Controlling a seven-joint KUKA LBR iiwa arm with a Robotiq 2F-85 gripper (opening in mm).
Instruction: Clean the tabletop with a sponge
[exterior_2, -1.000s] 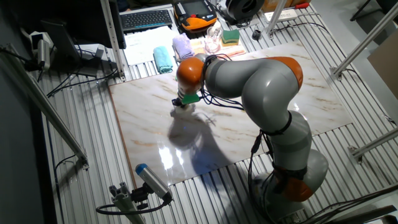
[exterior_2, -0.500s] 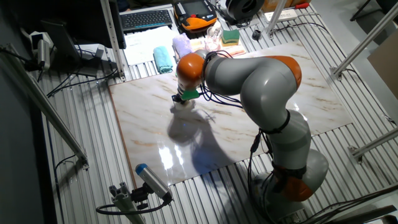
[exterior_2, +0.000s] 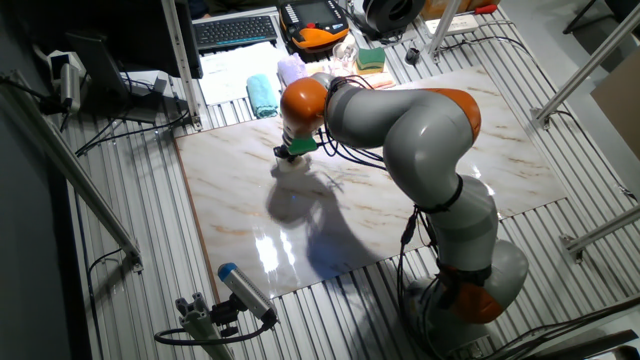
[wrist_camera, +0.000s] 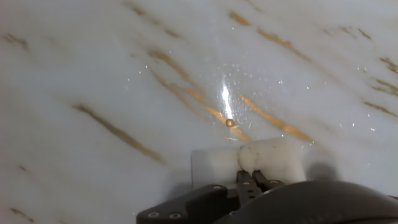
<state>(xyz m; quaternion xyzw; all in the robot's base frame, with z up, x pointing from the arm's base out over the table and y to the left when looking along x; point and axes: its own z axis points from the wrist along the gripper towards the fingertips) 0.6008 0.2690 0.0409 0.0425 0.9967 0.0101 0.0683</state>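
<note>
The gripper (wrist_camera: 252, 177) is pinched nearly shut on the sponge (wrist_camera: 249, 158), its two thin fingers squeezing a crease into the middle of the cream block, which bulges out on either side. The sponge is pressed down on the tabletop (exterior_2: 240, 200), toward the far-left part of the slab as the fixed view shows it, beneath the orange wrist joint (exterior_2: 303, 102) of the grey arm (exterior_2: 420, 130). In the hand view a small brown speck (wrist_camera: 229, 123) lies on the marble just ahead of the sponge, among fine glittering droplets or grains around a bright glare streak. To wipe well, the sponge's underside should probably stay flat and in contact with the marble, with even downward pressure, and the stroke should pass over the speck rather than beside it; too much tilt would lift one edge and leave a strip unwiped. Off the slab's far edge lie a folded teal cloth (exterior_2: 263, 95), a lilac cloth (exterior_2: 293, 72) and a green-and-yellow sponge (exterior_2: 371, 59), with a keyboard (exterior_2: 236, 30) behind them on the ribbed metal surface (exterior_2: 130, 230). All are clear of the marble, so nothing blocks the wiping path, though a long stroke toward that edge would bring the hand near the cloths.
</note>
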